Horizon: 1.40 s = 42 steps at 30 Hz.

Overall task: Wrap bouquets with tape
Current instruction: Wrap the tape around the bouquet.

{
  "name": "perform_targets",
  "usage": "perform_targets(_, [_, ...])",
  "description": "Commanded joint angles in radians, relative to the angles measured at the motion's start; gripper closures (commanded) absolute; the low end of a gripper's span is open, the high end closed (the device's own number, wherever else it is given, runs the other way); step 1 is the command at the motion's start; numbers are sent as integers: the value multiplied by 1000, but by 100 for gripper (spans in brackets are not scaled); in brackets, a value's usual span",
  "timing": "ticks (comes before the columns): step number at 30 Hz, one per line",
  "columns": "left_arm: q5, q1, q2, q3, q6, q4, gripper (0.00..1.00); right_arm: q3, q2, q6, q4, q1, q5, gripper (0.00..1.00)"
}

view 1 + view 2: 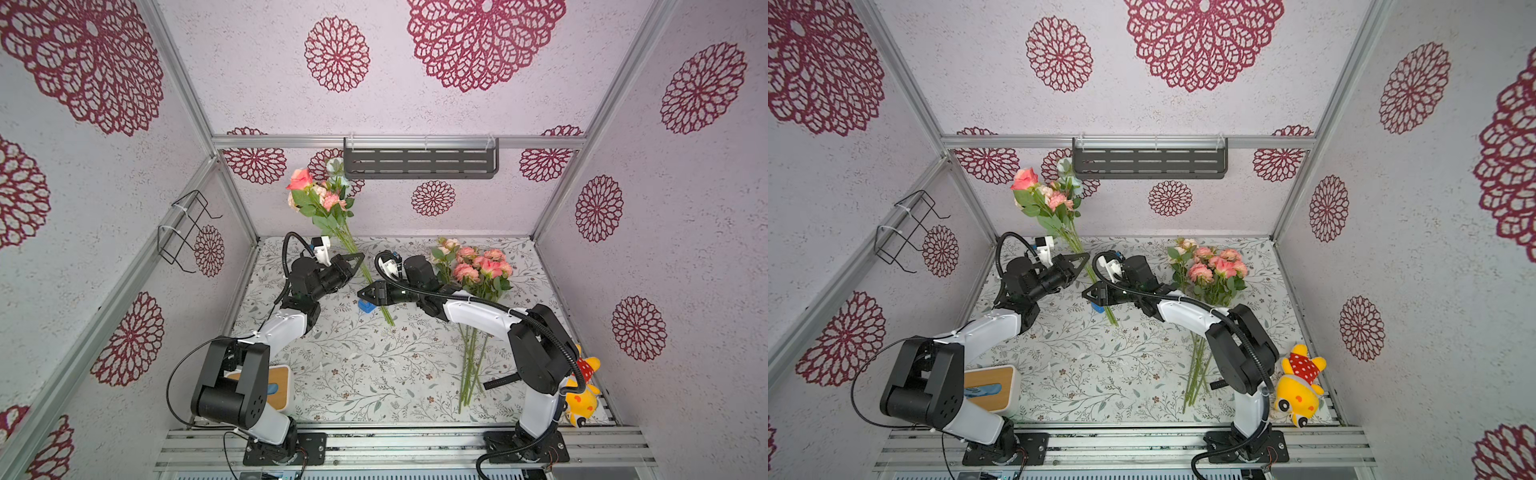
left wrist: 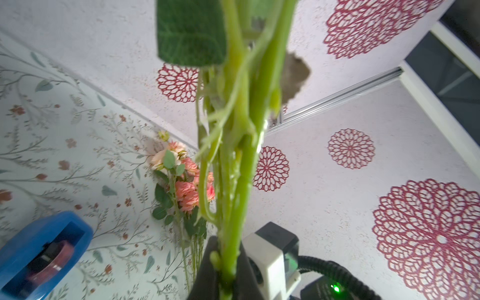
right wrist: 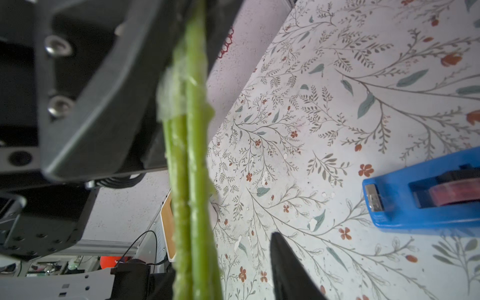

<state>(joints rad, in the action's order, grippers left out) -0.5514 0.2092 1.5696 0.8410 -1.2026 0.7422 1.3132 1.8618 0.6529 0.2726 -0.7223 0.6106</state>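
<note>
Holding one bouquet [image 1: 322,199] up off the worktop [image 1: 365,374]: L claw [image 1: 360,257] is clamped tight on the stems abt midway. Blooms tilt up toward the back wall and the lower ends slant down near the tape dispenser [image 1: 366,308]. Reason, as I read it: lifted stems leave free space all round for wrapping. R claw [image 1: 365,295] sits lower on the same stems, just above the dispenser. Its wrist view shows the jaws partly apart w/ the stems running between them and a gap beside one finger [image 3: 288,267], so nothing is gripped. A pale glossy band [image 3: 179,93] circles the stems just below L claw, prob. tape already on, can't be sure. Dispenser stands on the worktop right by the stem ends, dark roll in its middle, cutter end toward the stems: short reach for a strip. 2nd bouquet [image 1: 478,274] lies flat on the R side, stems passing under the R arm, no tape visible on it.
</note>
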Motion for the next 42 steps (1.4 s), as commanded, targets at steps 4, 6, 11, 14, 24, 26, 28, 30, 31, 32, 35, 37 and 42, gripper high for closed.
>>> perform_targets(4, [-21, -13, 35, -21, -71, 238, 100, -5, -16, -1, 48, 9, 19, 92])
perform_targets(6, [-21, -13, 26, -18, -46, 195, 100, 3, -24, -41, -5, 6, -16, 99])
perform_targets(11, [3, -9, -31, 14, 70, -24, 77, 71, -41, -192, -226, -26, -185, 100])
perform_targets(14, [27, -7, -55, 34, 126, -148, 71, 111, -45, -254, -312, -55, -304, 100])
perform_targets(24, [126, 18, -66, 120, 252, -509, 71, 215, -28, -375, -478, -139, -610, 100])
perform_targets(26, [143, 24, -60, 139, 264, -558, 72, 245, -15, -403, -520, -160, -688, 100])
perform_targets(28, [150, 30, -52, 148, 267, -582, 72, 280, 5, -424, -560, -179, -769, 100])
perform_targets(30, [147, 30, -41, 149, 255, -587, 71, 316, 32, -441, -603, -199, -838, 100])
perform_targets(31, [146, 30, -37, 150, 250, -587, 72, 338, 46, -455, -625, -213, -877, 100])
perform_targets(32, [148, 30, -35, 150, 247, -589, 71, 357, 60, -474, -643, -228, -912, 100])
perform_targets(35, [150, 31, -28, 154, 239, -600, 71, 408, 100, -533, -689, -270, -1000, 100])
perform_targets(37, [150, 31, -22, 159, 237, -612, 71, 432, 124, -543, -708, -284, -1022, 100])
perform_targets(42, [153, 31, -24, 151, 227, -615, 80, 447, 141, -545, -714, -292, -1020, 100])
